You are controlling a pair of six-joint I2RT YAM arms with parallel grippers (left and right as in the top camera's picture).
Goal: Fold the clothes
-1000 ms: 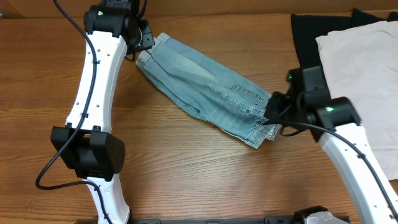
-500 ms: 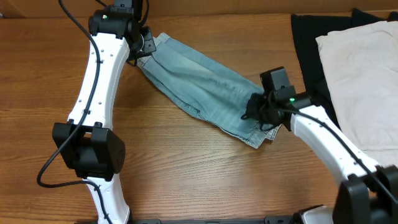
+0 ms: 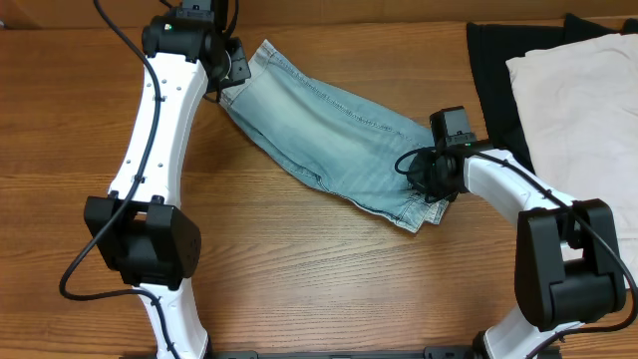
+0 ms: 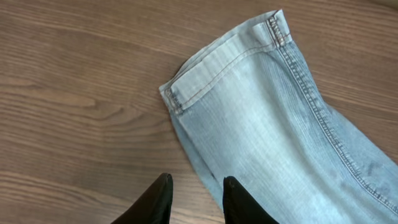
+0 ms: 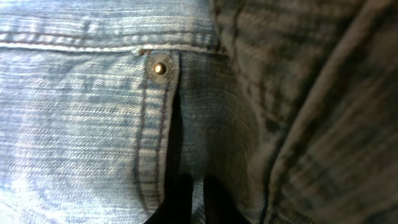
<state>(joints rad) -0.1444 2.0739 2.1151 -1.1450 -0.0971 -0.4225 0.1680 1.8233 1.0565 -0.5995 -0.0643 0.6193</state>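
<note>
The light-blue denim shorts (image 3: 329, 130) lie flat and diagonal on the wooden table, from upper left to lower right. My left gripper (image 3: 227, 72) hovers at their upper-left end. In the left wrist view its fingers (image 4: 198, 186) are open and hold nothing, right at the edge of the denim (image 4: 280, 124), below a cuffed hem. My right gripper (image 3: 427, 179) is at the lower-right end. In the right wrist view its fingers (image 5: 198, 199) are pinched shut on a fold of denim (image 5: 81, 93) beside a rivet.
A cream-white garment (image 3: 578, 110) lies on a black garment (image 3: 493, 60) at the right edge of the table, close behind my right arm. Bare wood (image 3: 299, 279) fills the front of the table.
My right gripper came down onto the lower-right end of the shorts and closed there. The cloth now lies smoother there. My left gripper barely moved.
</note>
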